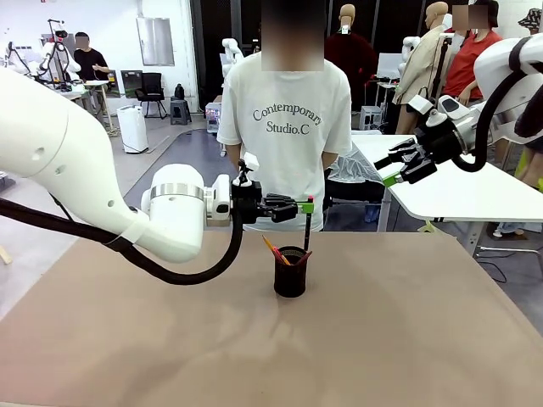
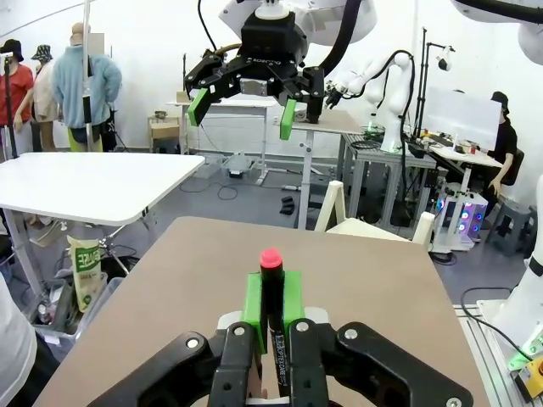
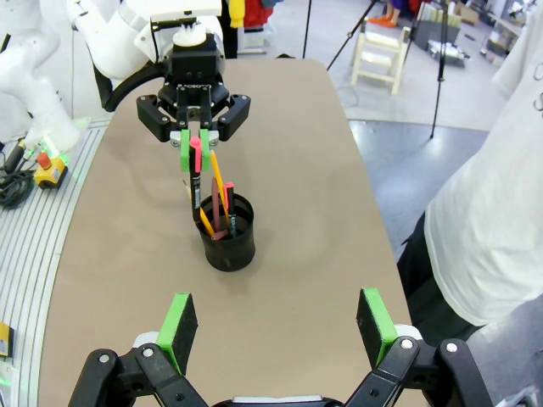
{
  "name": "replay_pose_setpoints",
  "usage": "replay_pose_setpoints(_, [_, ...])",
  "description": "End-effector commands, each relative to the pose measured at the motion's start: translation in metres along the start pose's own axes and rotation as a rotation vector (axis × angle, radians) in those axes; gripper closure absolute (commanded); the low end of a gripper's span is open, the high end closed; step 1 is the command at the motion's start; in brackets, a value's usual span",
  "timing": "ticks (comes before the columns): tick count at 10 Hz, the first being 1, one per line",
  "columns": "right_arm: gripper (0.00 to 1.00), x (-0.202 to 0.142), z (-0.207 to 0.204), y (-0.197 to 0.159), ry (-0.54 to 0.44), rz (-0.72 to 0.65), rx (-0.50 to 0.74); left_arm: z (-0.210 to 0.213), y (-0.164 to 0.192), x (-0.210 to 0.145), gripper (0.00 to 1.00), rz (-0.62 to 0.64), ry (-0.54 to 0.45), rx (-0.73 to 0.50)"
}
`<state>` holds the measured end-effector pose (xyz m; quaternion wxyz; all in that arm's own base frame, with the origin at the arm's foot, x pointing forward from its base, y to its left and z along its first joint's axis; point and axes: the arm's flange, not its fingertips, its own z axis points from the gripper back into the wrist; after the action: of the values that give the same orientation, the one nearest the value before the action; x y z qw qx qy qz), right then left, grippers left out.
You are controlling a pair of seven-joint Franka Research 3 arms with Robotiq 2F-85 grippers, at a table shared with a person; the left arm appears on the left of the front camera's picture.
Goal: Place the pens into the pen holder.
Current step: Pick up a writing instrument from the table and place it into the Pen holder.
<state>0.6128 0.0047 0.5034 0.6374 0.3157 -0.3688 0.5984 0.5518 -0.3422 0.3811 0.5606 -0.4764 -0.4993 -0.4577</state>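
The black mesh pen holder (image 1: 290,273) (image 3: 227,237) stands upright at the middle of the brown table (image 1: 407,339). An orange-yellow pen (image 1: 273,248) (image 3: 218,182) and a pinkish-red pen (image 1: 304,256) (image 3: 227,199) lean inside it. My left gripper (image 1: 301,206) (image 2: 271,301) (image 3: 195,146) hovers just above the holder, shut on the dark pen (image 1: 307,227) (image 2: 271,292) (image 3: 195,182) near its red end. That pen hangs almost upright with its lower end in the holder's mouth. My right gripper (image 1: 394,170) (image 2: 242,106) (image 3: 276,326) hangs open and empty, high at the right.
A person in a white T-shirt (image 1: 288,127) stands at the far edge of the table, hands behind the back. A white table (image 1: 458,191) stands beyond the right corner. Bare brown tabletop surrounds the holder on all sides.
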Motion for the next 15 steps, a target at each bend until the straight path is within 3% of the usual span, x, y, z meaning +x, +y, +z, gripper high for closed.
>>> replay_pose_setpoints(1, [0.0, 0.001, 0.0, 0.001, 0.001, 0.003, -0.001, 0.0, 0.004, -0.005, 1.0, -0.033, -0.004, 0.008])
replay_pose_setpoints(10, [0.0, 0.001, 0.0, 0.001, 0.001, 0.003, -0.001, 0.009, 0.016, -0.032, 1.0, -0.046, 0.041, 0.049])
replay_pose_setpoints(15, [0.0, 0.001, 0.0, 0.001, 0.001, 0.003, -0.001, 0.014, 0.017, -0.028, 0.04, -0.056, 0.037, 0.048])
